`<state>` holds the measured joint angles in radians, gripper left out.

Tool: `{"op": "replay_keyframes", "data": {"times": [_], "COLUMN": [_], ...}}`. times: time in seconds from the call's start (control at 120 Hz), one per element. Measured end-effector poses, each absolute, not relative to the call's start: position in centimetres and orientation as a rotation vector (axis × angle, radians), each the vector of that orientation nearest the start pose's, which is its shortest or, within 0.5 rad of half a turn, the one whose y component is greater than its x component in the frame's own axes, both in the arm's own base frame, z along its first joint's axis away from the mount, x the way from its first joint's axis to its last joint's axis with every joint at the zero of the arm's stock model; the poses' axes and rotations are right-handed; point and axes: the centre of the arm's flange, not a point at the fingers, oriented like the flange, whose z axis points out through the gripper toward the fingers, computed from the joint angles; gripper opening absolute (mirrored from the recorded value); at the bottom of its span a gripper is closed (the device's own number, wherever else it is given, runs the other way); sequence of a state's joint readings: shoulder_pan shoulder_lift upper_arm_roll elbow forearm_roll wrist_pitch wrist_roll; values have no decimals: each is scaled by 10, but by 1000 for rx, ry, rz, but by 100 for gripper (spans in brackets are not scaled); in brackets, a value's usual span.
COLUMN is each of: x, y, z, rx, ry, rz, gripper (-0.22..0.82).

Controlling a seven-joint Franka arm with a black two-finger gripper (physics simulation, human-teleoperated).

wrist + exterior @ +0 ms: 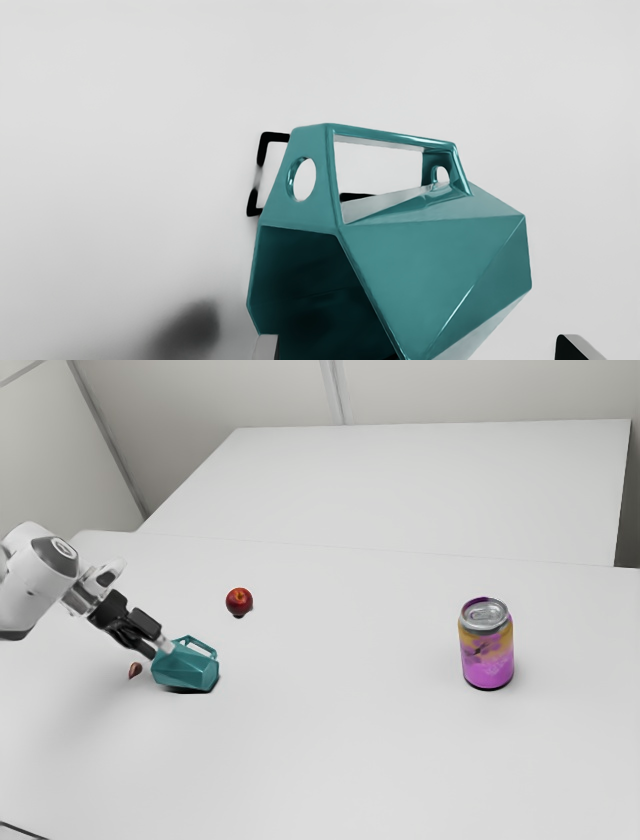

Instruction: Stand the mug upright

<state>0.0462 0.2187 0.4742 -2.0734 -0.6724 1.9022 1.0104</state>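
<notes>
The teal mug [187, 669] lies on its side on the worktop [350, 760], handle up, the tool [158, 649] at its mouth end with fingers spread wide. One finger perhaps touches the rim. A red apple [239, 601] sits nearby; a can [487, 650] stands well apart.

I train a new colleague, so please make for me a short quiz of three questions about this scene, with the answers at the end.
1. Multiple choice: how does the teal mug lie or stand?
A) upright
B) on its side
C) upside down
2. True or false: the gripper is open.
3. Fill in the blank: in the exterior view, the red fruit is closer to the teal mug than the ____ is.

Key: 1. B; 2. true; 3. drink can
</notes>
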Motion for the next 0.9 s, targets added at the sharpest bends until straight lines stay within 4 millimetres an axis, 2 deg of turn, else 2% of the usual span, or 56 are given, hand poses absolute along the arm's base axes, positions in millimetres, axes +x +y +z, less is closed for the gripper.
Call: {"op": "replay_keyframes", "data": {"times": [0.108,0.367,0.708,0.9], "x": [495,488,487,486], "y": [225,229,222,219], "z": [319,302,288,285], "rx": [2515,2455,2390,2362], "ry": [-184,-162,-143,-133], "rz": [150,158,183,208], "gripper": [60,60,60,52]}}
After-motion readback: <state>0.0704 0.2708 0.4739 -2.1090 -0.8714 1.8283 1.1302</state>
